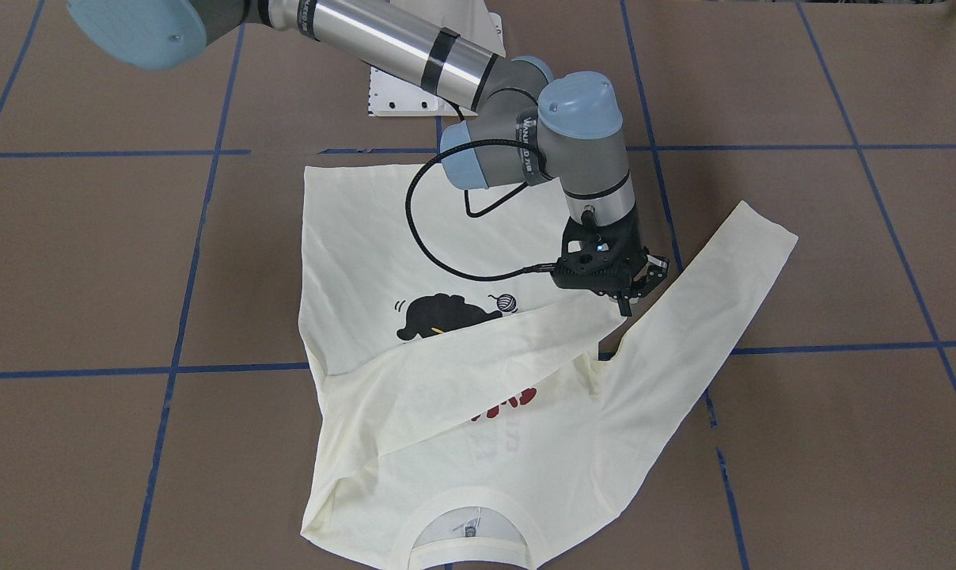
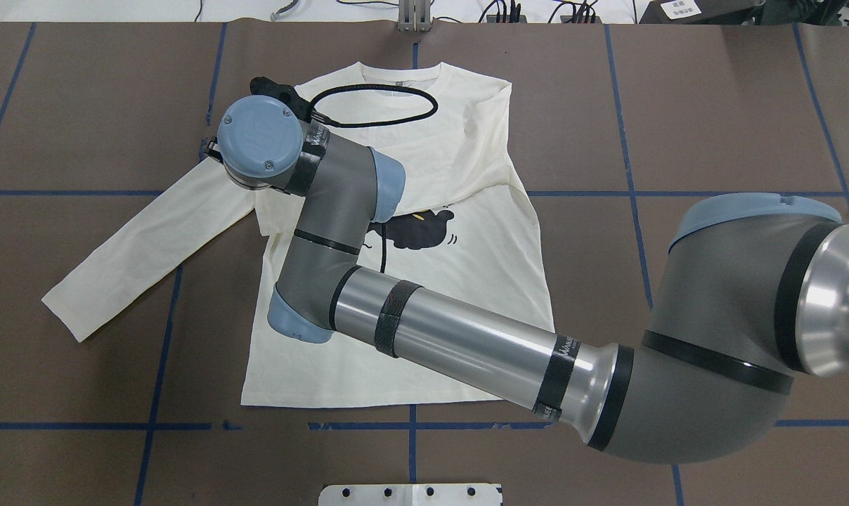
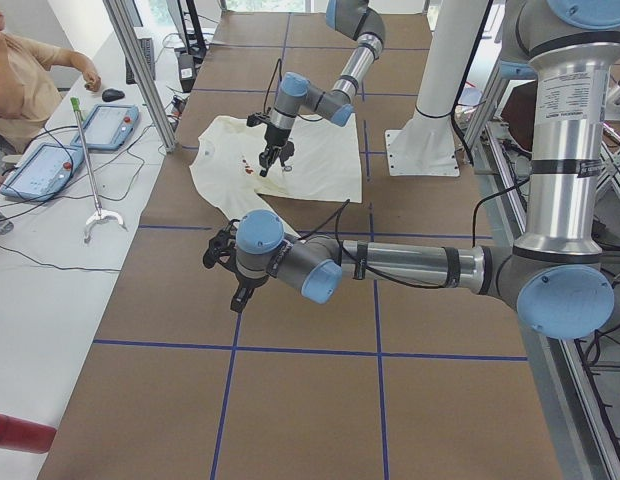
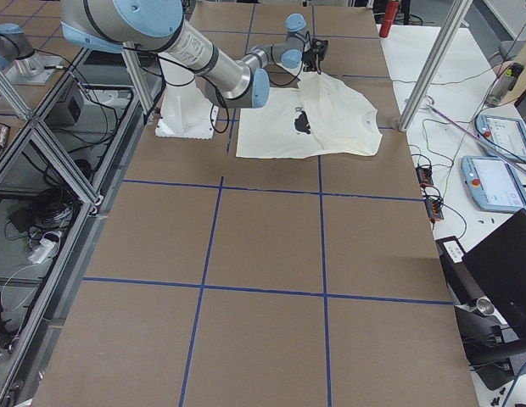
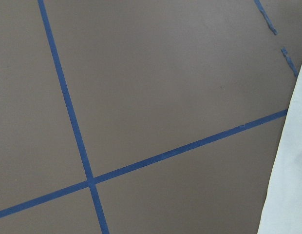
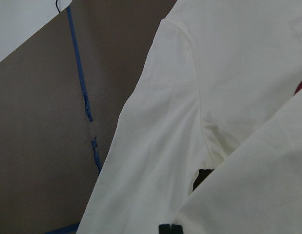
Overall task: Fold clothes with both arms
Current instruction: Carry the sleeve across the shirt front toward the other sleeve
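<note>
One cream T-shirt (image 1: 367, 237) is lying flat on the brown surface (image 1: 90, 261), long axis running away from the robot, collar pointing to the far side, one sleeve stretching toward the robot's left. The right end effector (image 1: 635, 286) is hovering shut over that sleeve's armpit; the left end effector (image 3: 233, 282) is hanging well apart, opening unclear.

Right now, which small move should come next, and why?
Probably open the right claw to let go of the folded sleeve. That sleeve already lies folded across the shirt, the right claw looks shut near its end, and the left claw hangs over bare table.
</note>
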{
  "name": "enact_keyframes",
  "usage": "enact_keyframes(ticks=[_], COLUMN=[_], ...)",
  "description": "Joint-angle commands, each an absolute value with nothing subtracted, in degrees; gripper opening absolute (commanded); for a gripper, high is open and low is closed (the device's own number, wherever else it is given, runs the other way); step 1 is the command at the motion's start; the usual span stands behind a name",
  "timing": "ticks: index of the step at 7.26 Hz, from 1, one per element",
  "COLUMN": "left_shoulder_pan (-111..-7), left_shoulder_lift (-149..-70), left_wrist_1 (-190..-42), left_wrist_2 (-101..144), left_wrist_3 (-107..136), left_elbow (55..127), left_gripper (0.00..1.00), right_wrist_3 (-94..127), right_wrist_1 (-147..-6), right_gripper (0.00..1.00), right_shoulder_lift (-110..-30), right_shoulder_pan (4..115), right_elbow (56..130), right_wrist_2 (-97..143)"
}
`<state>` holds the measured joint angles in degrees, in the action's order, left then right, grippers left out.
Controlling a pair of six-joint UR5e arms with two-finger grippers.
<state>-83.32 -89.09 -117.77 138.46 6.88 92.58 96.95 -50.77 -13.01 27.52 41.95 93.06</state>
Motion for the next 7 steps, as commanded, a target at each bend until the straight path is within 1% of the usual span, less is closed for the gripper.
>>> enact_keyframes(ticks=[1,2,3,4,6,7], left_shoulder_pan=[-83.3,-83.3,-83.3,-83.3,-82.7,-77.7], left_shoulder_lift=[-89.1,-89.1,-89.0,-89.0,-89.1,-89.0], left_wrist_1=[-117.8,-117.8,-117.7,-117.7,-117.7,-118.7], left_wrist_2=[138.4,138.4,138.5,138.5,139.4,139.9], left_wrist_3=[6.9,6.9,6.9,6.9,11.6,21.0], left_elbow=[92.5,92.5,92.5,92.5,92.5,92.6], left_gripper=[1.00,1.00,1.00,1.00,1.00,1.00], right_wrist_3=[96.9,96.9,96.9,96.9,97.0,97.9], right_wrist_1=[-50.1,-49.8,-49.1,-49.0,-49.1,-49.6], right_gripper=[0.00,0.08,0.49,0.68,0.84,0.85], right_shoulder_lift=[-12.3,-11.4,-10.9,-10.6,-9.6,-9.6], right_shoulder_pan=[27.5,27.5,27.5,27.5,27.7,28.0], right_elbow=[40.5,39.0,38.0,37.9,38.2,40.3], right_wrist_2=[91.1,90.5,89.9,89.8,89.9,90.7])
